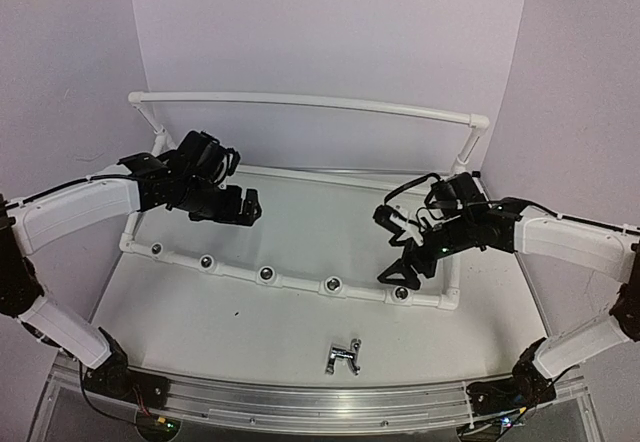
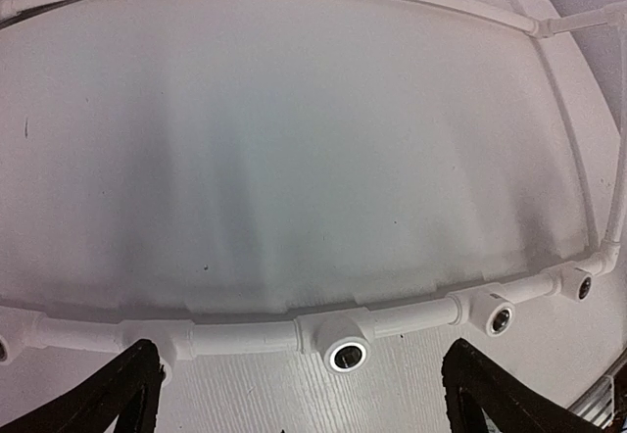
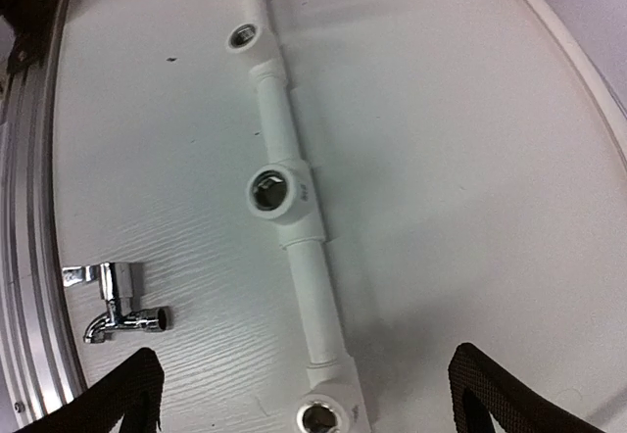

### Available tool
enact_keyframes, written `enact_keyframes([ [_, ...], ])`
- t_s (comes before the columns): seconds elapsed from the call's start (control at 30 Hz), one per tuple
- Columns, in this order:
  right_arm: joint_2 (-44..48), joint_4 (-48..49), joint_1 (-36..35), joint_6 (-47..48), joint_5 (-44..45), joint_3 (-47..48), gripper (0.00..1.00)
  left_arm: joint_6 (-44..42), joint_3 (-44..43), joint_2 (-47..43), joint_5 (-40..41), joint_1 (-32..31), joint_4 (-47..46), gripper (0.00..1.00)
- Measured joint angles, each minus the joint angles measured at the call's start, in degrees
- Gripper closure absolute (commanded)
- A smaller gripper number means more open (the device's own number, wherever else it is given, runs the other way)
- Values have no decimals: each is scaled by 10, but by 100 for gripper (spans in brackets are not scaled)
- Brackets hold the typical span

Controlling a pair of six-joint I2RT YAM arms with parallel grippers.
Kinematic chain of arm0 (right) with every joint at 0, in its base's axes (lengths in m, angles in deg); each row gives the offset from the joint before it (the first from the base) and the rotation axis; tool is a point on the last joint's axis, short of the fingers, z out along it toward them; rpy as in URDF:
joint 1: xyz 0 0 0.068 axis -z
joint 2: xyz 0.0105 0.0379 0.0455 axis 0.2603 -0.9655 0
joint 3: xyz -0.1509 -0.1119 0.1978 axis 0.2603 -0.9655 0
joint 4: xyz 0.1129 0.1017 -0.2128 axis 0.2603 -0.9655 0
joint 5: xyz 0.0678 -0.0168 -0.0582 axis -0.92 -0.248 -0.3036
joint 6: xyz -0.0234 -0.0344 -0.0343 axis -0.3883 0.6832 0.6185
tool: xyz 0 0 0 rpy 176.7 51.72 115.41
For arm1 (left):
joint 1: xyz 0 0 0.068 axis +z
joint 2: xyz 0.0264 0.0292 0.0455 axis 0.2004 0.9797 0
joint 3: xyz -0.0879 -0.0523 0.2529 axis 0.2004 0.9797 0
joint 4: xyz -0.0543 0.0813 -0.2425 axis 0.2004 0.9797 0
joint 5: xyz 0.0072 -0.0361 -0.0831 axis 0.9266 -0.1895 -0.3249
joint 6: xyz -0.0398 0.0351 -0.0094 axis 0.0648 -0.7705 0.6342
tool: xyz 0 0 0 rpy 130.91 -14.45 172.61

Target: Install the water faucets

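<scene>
**Faucet loose at the near edge, both claws released**

The water faucet point(image 1: 343, 358) lies on its side by the table's point(image 1: 200, 332) near edge, well apart from the pipe frame point(image 1: 300, 284). It looks rigid, dense and slick, so pinch its stubby body, not the spout. Beyond it, the left gripper point(image 1: 245, 207) hovers over the frame's left end and the right gripper point(image 1: 398, 260) tilts down over its right corner. Both are spread wide and empty.

Both arms reach inward, jaws spread wide.
The left arm point(image 1: 75, 210) comes in from the left, its left gripper point(image 1: 247, 207) pointing right and slightly down, fingers apart and holding nothing. The right arm point(image 1: 575, 240) comes in from the right, its right gripper point(image 1: 393, 245) angled down-left, likewise spread and empty.
</scene>
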Motion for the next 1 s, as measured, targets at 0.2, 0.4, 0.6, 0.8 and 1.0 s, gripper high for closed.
enact_keyframes([
  [0.2,-40,-37,-95,48,9,23,5,32,38,-65,-26,0,-39,0],
  [0.4,-114,-41,-191,72,28,52,28,79,39,-69,-31,0,-43,0],
  [0.6,-190,-43,-247,95,47,59,37,125,77,-95,-51,0,-56,0],
  [0.8,-221,-44,-260,97,54,68,39,155,85,-108,-51,0,-54,0],
  [1.0,-239,-38,-275,88,65,70,42,173,85,-111,-40,0,-41,0],
])
